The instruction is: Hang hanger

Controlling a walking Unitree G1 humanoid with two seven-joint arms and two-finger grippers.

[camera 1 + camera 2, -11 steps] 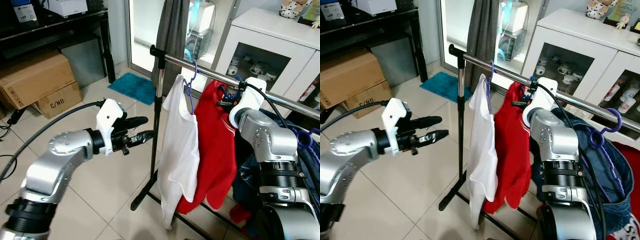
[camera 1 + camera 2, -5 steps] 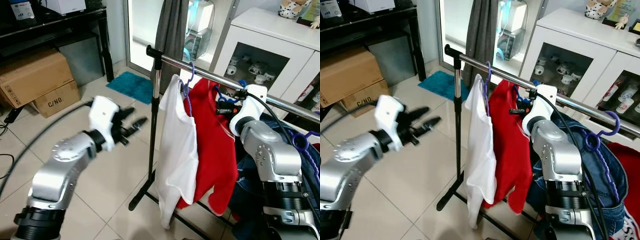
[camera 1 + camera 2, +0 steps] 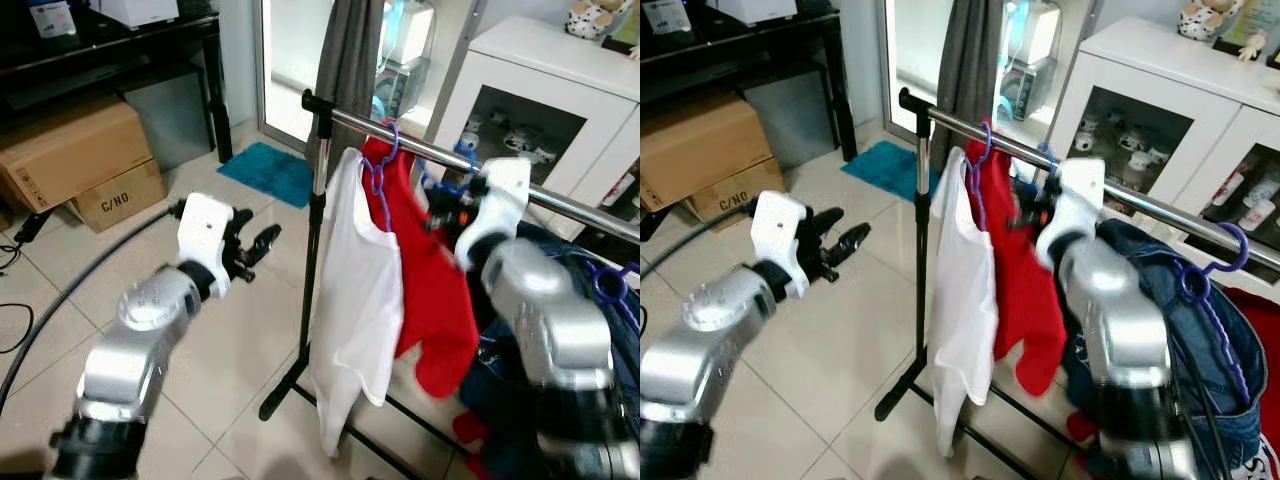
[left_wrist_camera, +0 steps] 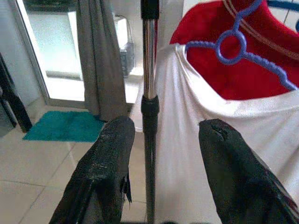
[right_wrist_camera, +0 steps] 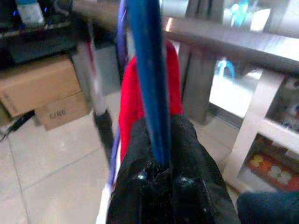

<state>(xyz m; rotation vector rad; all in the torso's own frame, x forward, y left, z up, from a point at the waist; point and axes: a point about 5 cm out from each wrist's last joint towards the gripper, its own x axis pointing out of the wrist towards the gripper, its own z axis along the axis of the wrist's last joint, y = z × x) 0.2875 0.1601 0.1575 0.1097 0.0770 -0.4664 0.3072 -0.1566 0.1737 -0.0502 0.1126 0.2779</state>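
A silver clothes rail (image 3: 420,146) stands on a black post. From it hangs a white shirt (image 3: 360,300) on a purple hanger (image 3: 380,178). Right behind it is a red shirt (image 3: 440,290) on a blue hanger (image 5: 147,70). My right gripper (image 5: 161,170) is up at the rail, shut on the blue hanger's stem, and is blurred in the eye views (image 3: 447,208). My left gripper (image 3: 256,244) is held out left of the post, open with nothing between its fingers (image 4: 114,154); in the left wrist view it faces the post (image 4: 148,107) and the white shirt.
Cardboard boxes (image 3: 70,150) and a black table stand at the left. A teal mat (image 3: 268,172) lies by the glass door, with a grey curtain (image 3: 345,60) behind the rail. A white cabinet (image 3: 560,90) is behind it too. Denim clothes (image 3: 1200,330) hang at the right. The rack's foot (image 3: 285,390) crosses the tiles.
My right gripper has carried the blue hanger and red shirt left along the rail, up against the white shirt. My left gripper has drawn back from the post.
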